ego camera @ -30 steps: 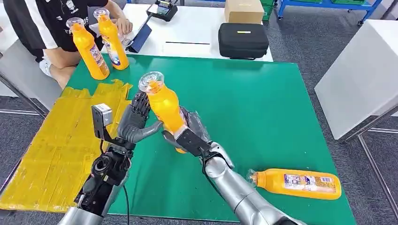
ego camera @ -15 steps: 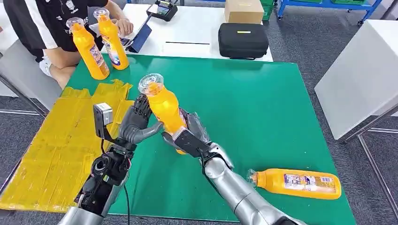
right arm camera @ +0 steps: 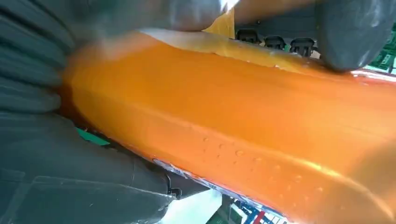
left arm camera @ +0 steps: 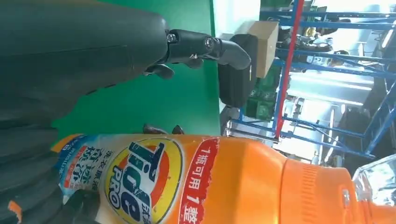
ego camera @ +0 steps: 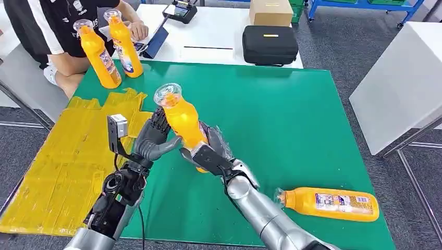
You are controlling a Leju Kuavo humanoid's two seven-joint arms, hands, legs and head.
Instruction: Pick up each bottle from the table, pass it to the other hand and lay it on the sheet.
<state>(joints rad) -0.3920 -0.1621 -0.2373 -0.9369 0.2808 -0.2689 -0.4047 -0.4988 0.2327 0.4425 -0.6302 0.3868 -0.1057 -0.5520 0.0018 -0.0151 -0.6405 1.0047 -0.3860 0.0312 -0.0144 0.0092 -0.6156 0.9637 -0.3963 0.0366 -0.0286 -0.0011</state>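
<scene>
My right hand point(ego camera: 208, 151) grips an orange detergent bottle point(ego camera: 182, 120) by its lower body and holds it tilted, clear cap up, above the green table point(ego camera: 292, 120). Its Tide label point(left arm camera: 140, 182) and orange side point(right arm camera: 233, 126) appear close up in the wrist views. My left hand point(ego camera: 154, 138) is spread beside the bottle, fingers behind it; the thumb point(left arm camera: 205, 46) tip rests against it. A second bottle point(ego camera: 328, 204) lies near the table's front right corner. Two more bottles point(ego camera: 99, 54) point(ego camera: 125, 44) stand at the far left corner. The yellow sheet point(ego camera: 62, 156) covers the table's left part.
A person point(ego camera: 52, 26) sits behind the far left corner, a hand near the standing bottles. A black case point(ego camera: 269, 45) and a cardboard box point(ego camera: 270, 11) rest on the white table beyond. Another white table point(ego camera: 401, 78) stands to the right.
My left hand has edged a little to the right, closer to the held bottle. The right hand and its bottle have stayed nearly still.
</scene>
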